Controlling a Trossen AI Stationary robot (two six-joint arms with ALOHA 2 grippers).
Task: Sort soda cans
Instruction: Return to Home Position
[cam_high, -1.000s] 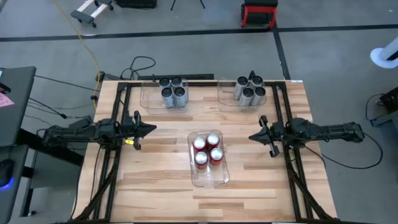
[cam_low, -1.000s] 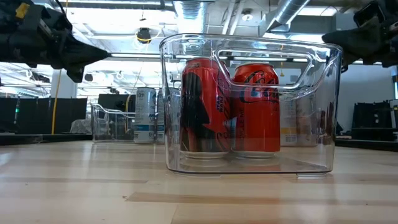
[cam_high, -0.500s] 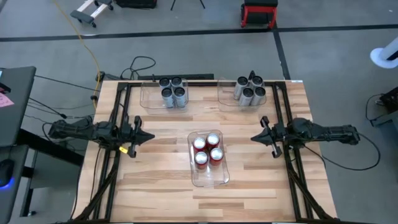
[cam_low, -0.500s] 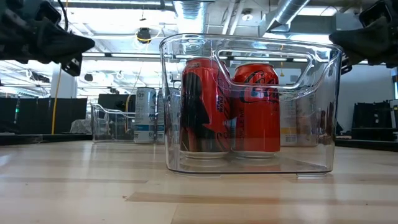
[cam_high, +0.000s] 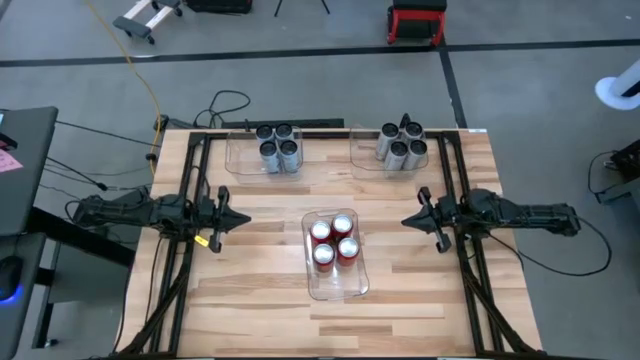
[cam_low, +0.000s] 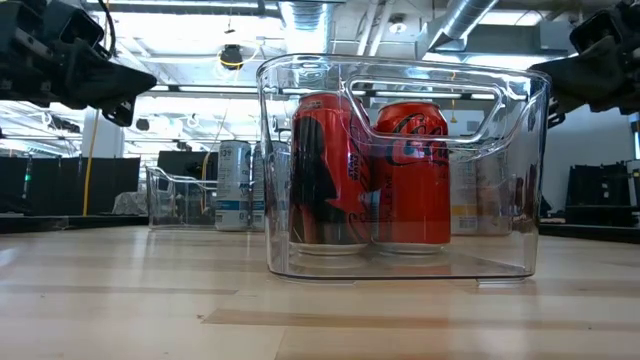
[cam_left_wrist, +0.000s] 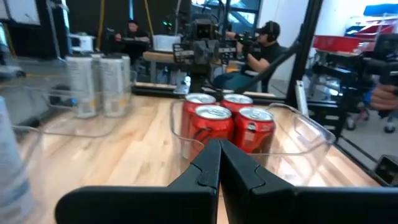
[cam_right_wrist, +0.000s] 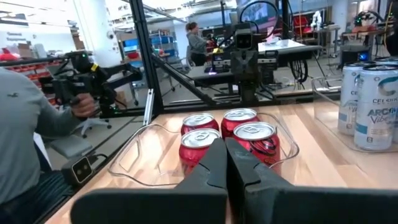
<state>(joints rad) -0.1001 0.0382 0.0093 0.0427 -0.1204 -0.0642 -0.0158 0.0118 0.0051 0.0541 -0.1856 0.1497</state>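
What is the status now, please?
Left pincer shut, empty, left of the bin. Right pincer shut, empty, right of it. Four red cans in bin. No obstruction seen.

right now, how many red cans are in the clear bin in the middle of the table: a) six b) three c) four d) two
c, the high view shows four red cans with silver tops standing together in the middle bin.
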